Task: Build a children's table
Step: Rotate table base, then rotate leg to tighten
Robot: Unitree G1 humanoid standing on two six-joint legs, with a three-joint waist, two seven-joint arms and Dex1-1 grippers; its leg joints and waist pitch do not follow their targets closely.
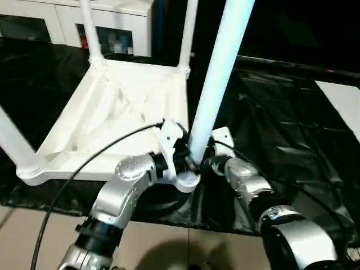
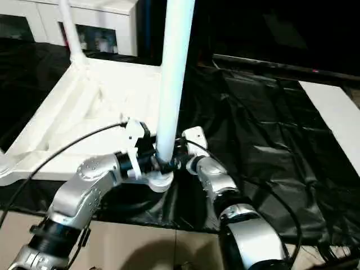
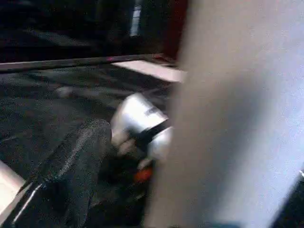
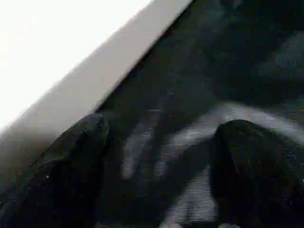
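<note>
The children's table lies upside down on a black sheet, its ribbed tabletop (image 1: 112,112) facing up. Three legs (image 1: 90,28) (image 1: 188,34) (image 1: 14,143) stand in corner sockets. A fourth leg (image 1: 216,79) rises upright from the near right socket (image 1: 187,180). My left gripper (image 1: 179,154) sits at that leg's base from the left, open; one black finger (image 3: 71,161) stands apart from the leg (image 3: 237,118). My right gripper (image 1: 205,160) is at the base from the right, open. Its fingers (image 4: 71,156) are spread, and the leg (image 4: 61,61) lies beside them, not between them.
A white cabinet with glass doors (image 1: 118,22) stands behind the table. The black sheet (image 1: 281,129) covers the floor to the right, where a white panel (image 1: 343,101) lies. A black cable (image 1: 84,169) crosses the tabletop to my left wrist.
</note>
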